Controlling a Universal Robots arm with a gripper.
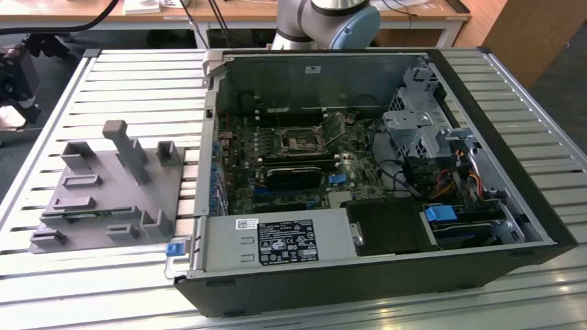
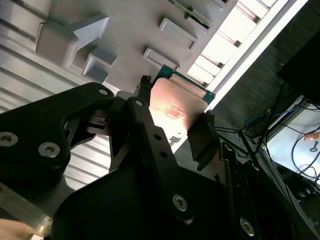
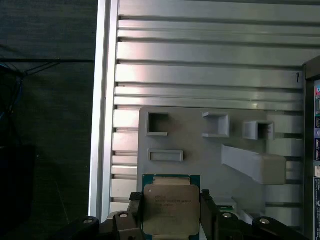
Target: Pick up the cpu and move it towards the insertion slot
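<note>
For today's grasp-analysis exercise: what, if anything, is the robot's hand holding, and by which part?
The hand holds the cpu, clamped from either side by two opposite side edges, as seen in both wrist views.

The cpu (image 3: 170, 207) is silvery with a green rim, the fixture plate (image 3: 200, 165) grey, the table (image 3: 200, 75) silver-ribbed.

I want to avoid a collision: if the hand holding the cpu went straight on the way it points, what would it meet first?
Probably the grey holder plate, lying beyond the hand and its cpu in the first wrist view; how far off is unclear.
</note>
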